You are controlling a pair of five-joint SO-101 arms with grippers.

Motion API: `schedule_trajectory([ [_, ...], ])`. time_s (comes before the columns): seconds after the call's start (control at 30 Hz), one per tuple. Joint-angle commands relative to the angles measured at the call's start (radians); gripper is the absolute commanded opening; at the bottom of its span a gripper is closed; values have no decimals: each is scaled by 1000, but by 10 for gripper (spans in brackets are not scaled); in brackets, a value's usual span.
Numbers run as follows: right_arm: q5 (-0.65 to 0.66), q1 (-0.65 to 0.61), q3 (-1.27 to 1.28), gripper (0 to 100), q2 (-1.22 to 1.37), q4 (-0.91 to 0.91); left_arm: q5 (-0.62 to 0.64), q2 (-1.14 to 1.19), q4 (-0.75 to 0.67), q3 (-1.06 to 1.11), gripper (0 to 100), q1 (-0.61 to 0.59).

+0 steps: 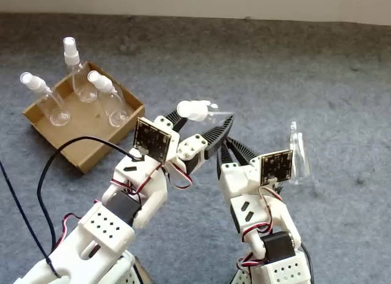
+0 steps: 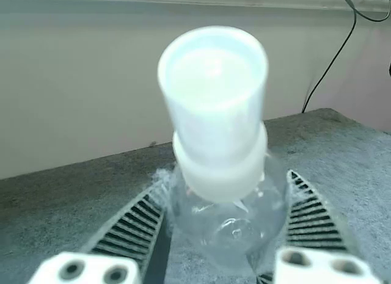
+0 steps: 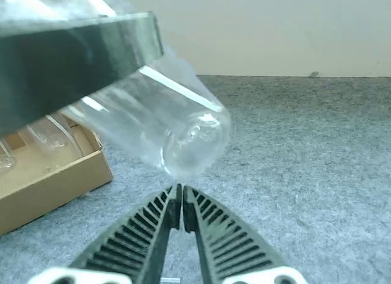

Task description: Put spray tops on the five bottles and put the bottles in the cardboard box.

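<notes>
Watching from the side: left tool is pinching a clear bottle by its body, tilted and up off the surface, with a white spray top on it. Left wrist view agrees: ribbed fingers are pressed in on either side of the glass, cap toward the camera. Gripping the body rather than the cap makes sense, since nothing then pushes on the top during a carry.

Right tool sits just below that bottle, pressed together with nothing in it. Its own view shows the fingers meeting at the tips, with the bottle base above them. My read: it's parked low so the left arm has a free swing.

The cardboard box is on the left arm's side, with three capped bottles leaning inside and open floor at its near end.

A last bottle lies on its side on the surface beside the right arm's wrist. I can't make out a white top on it.

Judgement: three of five are boxed, the fourth is capped and ready to go over, and the fifth probably needs its top.
</notes>
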Motion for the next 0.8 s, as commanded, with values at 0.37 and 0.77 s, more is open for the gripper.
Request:
schedule_trajectory([
  [0.37,9,13,153,9,-12,50,3,-7,247,-177,140,-197],
  [0.77,9,13,153,9,-10,50,3,-8,838,-499,140,-414],
])
